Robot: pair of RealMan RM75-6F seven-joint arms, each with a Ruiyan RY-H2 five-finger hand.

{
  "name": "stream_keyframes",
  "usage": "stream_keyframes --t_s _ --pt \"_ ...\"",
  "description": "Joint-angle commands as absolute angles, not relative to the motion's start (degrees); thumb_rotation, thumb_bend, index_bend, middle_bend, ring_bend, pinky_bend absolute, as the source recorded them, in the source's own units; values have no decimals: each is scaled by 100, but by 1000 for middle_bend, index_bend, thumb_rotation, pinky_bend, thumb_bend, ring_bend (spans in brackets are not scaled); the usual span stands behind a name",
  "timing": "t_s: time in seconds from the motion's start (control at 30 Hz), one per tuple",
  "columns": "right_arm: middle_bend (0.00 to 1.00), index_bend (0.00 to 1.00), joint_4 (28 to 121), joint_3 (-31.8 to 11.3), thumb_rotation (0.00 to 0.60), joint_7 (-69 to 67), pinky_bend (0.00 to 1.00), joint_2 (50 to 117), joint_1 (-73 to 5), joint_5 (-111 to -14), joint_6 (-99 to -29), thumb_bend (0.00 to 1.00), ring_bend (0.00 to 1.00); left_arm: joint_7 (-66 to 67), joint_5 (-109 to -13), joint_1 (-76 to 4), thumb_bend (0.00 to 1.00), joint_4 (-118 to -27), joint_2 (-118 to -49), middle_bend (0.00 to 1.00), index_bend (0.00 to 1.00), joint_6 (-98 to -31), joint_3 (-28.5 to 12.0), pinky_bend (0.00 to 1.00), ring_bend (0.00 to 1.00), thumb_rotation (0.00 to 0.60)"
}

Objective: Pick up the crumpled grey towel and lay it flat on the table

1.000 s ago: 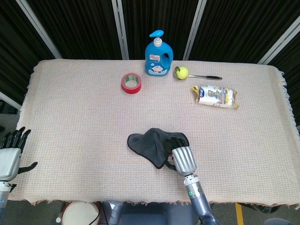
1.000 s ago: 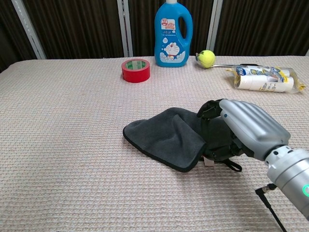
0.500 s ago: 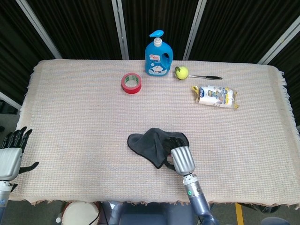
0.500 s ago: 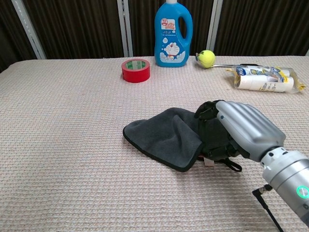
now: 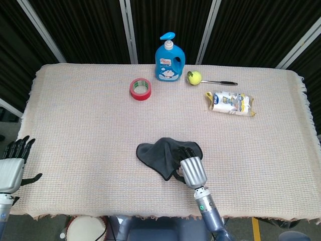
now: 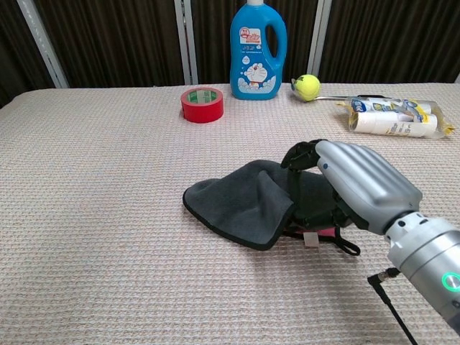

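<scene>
The crumpled grey towel (image 5: 156, 153) (image 6: 237, 203) lies near the table's front edge, a little right of centre. My right hand (image 5: 192, 171) (image 6: 363, 183) rests on the towel's right end with its fingers curled into the cloth, gripping it. That end is bunched and slightly raised, and a pink patch and a small tag show beneath it in the chest view. The towel's left part lies spread on the table. My left hand (image 5: 11, 168) hangs off the table's front left corner, fingers apart and holding nothing; the chest view does not show it.
Along the back of the cloth-covered table (image 5: 75, 125) stand a blue detergent bottle (image 5: 169, 57) (image 6: 257, 50), a red tape roll (image 5: 141, 89) (image 6: 202, 104) and a yellow ball (image 5: 194, 77) (image 6: 307, 87) on a spoon. A white packet (image 5: 230, 103) (image 6: 394, 116) lies at the back right.
My right hand has edged left and closed further into the towel, bunching and slightly lifting its right end. The left hand has barely moved.
</scene>
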State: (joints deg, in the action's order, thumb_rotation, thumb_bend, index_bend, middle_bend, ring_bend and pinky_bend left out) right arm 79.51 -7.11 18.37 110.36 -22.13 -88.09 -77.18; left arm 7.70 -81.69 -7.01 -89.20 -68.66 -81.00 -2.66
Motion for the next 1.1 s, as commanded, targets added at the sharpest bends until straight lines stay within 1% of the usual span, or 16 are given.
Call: stream_keyframes --t_s 0.03,0.27,0.47,0.7,0.97,1.1 --pt "315 660 8242 -846 600 1929 230 10854 -2282 -8868 -7768 671 214 773 -8166 -705 0 -8921 -6870 0 0 -8092 -264 0 0 600" --pt "315 660 8891 -1190 600 2317 231 10365 -2428 -8821 -7717 672 214 819 -8195 -708 0 -8937 -6883 0 0 -8107 -251 0 0 600" --pt "315 660 9503 -1586 600 2711 230 9830 -2554 -8668 -7643 682 214 835 -8181 -715 0 -8936 -6888 0 0 -8081 -244 0 0 600" --pt "315 660 10281 -1987 600 3270 231 9351 -2706 -8325 -7507 683 214 813 -8233 -776 0 -9047 -6914 0 0 -8014 -238 1 0 600" --pt "315 660 10598 -2213 600 3857 230 9278 -2940 -7713 -7338 682 214 969 -8310 -983 2 -9259 -7072 0 4 -7867 -312 5 0 600" --pt "315 660 10500 -2293 600 4048 231 9376 -3109 -7468 -7308 682 214 1169 -8285 -1146 19 -9337 -7246 9 38 -7735 -396 16 0 600"
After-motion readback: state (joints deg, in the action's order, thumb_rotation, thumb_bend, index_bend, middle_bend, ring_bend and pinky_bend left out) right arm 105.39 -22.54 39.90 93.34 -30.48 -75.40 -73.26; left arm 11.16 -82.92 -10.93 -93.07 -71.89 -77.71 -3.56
